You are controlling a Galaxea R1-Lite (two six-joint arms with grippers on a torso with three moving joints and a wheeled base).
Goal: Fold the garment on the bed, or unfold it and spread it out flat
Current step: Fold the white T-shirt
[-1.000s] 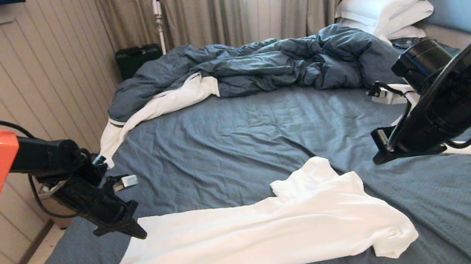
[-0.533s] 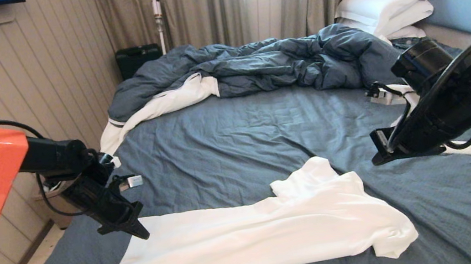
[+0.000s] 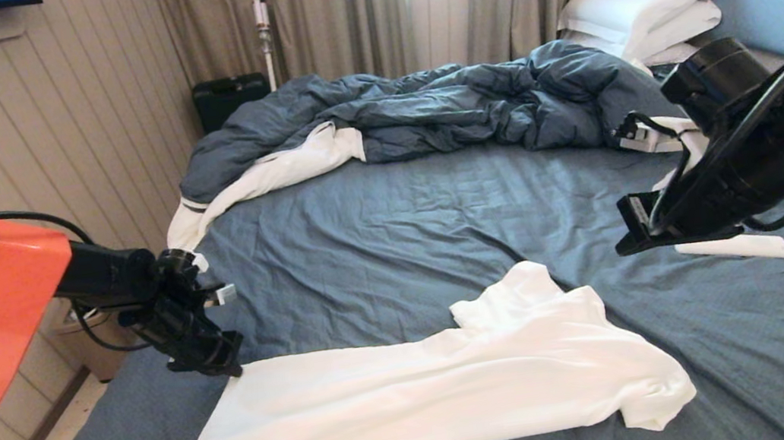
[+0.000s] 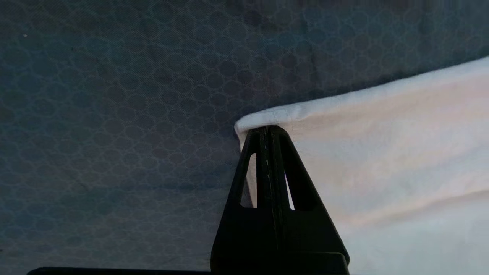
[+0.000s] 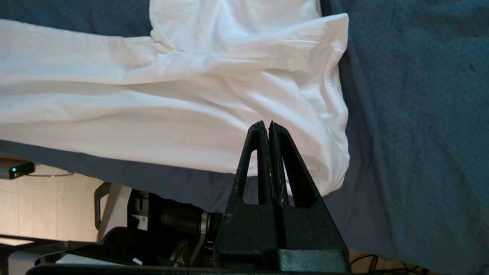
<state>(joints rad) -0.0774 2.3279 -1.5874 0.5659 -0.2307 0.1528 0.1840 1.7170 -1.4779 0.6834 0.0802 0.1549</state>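
Garment (image 3: 431,391), a white T-shirt, lies folded into a long band across the near part of the bed (image 3: 393,227), running along the bed's near edge. Its hem end points toward the bed's left side, and its sleeve and shoulder end bunches up toward the right, with one sleeve sticking out toward the middle of the bed. My left gripper (image 3: 229,367) is down at the far hem corner of the shirt, the corner nearest the bed's left edge. In my left wrist view the fingers (image 4: 267,131) are pressed together with their tips right at the rolled edge of that corner; I cannot tell whether any cloth is pinched between them. My right gripper (image 3: 622,249) hangs above the sheet toward the bed's right side, clear of the shirt, its fingers (image 5: 267,128) together and holding nothing. A rumpled dark-blue duvet (image 3: 422,108) is heaped along the far side, and white pillows (image 3: 646,8) are stacked at the headboard (image 3: 783,4).
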